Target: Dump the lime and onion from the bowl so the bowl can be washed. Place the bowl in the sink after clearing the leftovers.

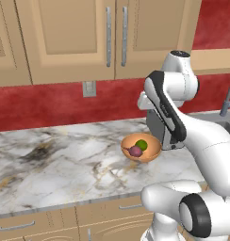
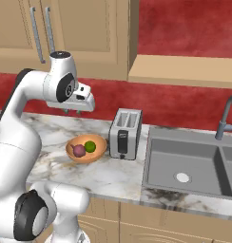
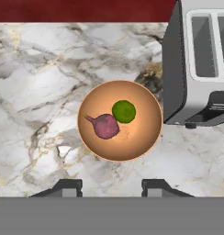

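Orange bowl [image 3: 120,120] sits just beside the toaster [image 3: 198,64]; gripper [image 3: 111,188] hovers above, fingers part open, holding nothing, so you risk clipping the toaster on descent

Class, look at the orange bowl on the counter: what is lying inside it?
Inside the bowl lie the lime and the onion, touching side by side. The bowl's floor directly beneath them is covered, so anything under them cannot be seen.
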### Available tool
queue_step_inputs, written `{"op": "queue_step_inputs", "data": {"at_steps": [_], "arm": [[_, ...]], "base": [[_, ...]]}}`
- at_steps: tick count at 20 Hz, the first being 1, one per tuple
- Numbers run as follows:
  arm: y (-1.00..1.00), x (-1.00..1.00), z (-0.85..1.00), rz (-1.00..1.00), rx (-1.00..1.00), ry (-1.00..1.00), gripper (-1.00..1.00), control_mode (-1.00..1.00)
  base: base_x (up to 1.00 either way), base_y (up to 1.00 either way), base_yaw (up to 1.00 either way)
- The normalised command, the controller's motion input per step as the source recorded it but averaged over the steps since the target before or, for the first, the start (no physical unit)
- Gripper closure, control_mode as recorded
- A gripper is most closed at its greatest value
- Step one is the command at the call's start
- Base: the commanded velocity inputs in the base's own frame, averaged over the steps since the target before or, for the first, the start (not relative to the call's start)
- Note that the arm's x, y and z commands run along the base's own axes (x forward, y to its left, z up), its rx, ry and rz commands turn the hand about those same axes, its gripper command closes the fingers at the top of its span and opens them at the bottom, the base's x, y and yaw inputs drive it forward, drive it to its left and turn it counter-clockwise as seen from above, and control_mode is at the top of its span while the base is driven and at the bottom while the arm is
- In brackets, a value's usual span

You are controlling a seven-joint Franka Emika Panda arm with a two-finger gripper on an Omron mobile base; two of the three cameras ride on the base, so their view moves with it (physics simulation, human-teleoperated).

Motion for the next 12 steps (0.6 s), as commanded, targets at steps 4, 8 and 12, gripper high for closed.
{"op": "queue_step_inputs", "data": {"at_steps": [4, 8, 12], "arm": [[-0.06, -0.35, -0.06, -0.01, 0.03, 0.00, -1.00, -1.00], [-0.14, -0.46, -0.27, -0.12, 0.06, 0.00, -1.00, -1.00], [-0.06, -0.17, -0.52, -0.18, 0.01, 0.08, -1.00, -1.00]], "base": [[0.00, 0.00, 0.00], [0.00, 0.00, 0.00], [0.00, 0.00, 0.00]]}}
